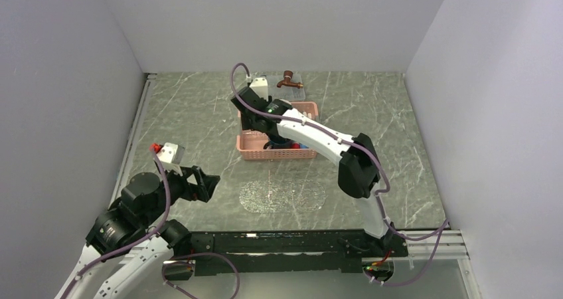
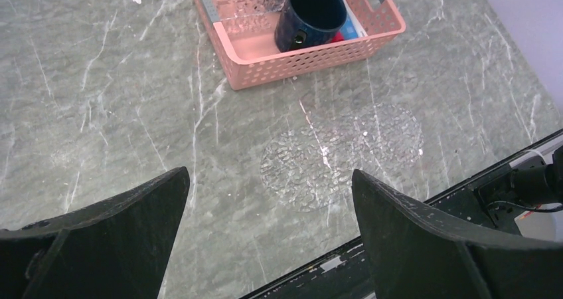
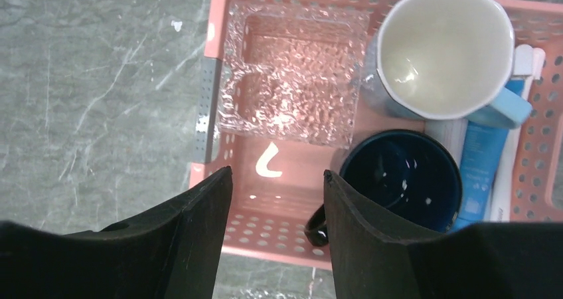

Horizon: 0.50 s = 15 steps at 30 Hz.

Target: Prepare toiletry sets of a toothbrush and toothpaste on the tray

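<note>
The small clear rectangular tray [image 3: 292, 73] lies inside the pink basket [image 3: 265, 236], at its left end. A light-blue toothpaste tube [image 3: 479, 159] and a pale toothbrush [image 3: 524, 58] lie along the basket's right side, partly under two mugs. My right gripper [image 3: 277, 173] is open and empty, held above the basket's near left part, just short of the small tray; in the top view it [image 1: 252, 121] hangs over the basket [image 1: 249, 146]. My left gripper [image 2: 269, 173] is open and empty over the bare table, left of the basket [image 2: 299, 63]; the top view shows it [image 1: 209, 183] too.
A pale mug with a blue handle [image 3: 441, 46] and a dark blue mug [image 3: 398, 179] stand in the basket. A larger clear oval tray [image 1: 282, 196] lies on the table in front of it. Another clear tray with a brown object [image 1: 289, 80] sits at the back.
</note>
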Each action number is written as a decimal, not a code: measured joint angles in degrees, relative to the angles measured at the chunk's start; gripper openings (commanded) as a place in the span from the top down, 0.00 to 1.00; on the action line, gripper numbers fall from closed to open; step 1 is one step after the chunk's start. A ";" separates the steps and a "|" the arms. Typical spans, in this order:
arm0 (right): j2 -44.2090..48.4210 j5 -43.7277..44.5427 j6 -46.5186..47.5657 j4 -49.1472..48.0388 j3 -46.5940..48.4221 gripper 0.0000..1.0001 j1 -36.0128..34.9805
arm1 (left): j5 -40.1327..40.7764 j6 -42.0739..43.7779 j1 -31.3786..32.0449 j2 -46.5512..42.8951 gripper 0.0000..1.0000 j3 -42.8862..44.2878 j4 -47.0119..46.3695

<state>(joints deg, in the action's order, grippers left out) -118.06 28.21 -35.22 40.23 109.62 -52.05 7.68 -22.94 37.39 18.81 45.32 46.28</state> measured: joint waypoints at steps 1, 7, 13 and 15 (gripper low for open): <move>-1.11 0.11 0.07 0.17 1.38 0.46 0.00 | 0.13 0.00 0.00 -1.01 0.01 -0.24 -0.07; -6.99 0.96 0.02 0.74 7.67 0.47 0.00 | 0.42 0.00 0.00 -3.67 0.01 -1.18 -0.26; -11.28 2.01 -1.16 1.84 10.99 0.50 0.02 | 0.83 -0.02 0.00 -3.72 0.01 -1.18 -0.24; -12.22 2.43 -1.75 2.05 11.54 0.52 0.09 | 0.85 -0.02 0.00 -3.72 0.01 -1.18 -0.26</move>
<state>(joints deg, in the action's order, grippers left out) -130.28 30.63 -36.97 42.28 121.16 -51.96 8.54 -22.96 37.39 15.09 44.14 46.02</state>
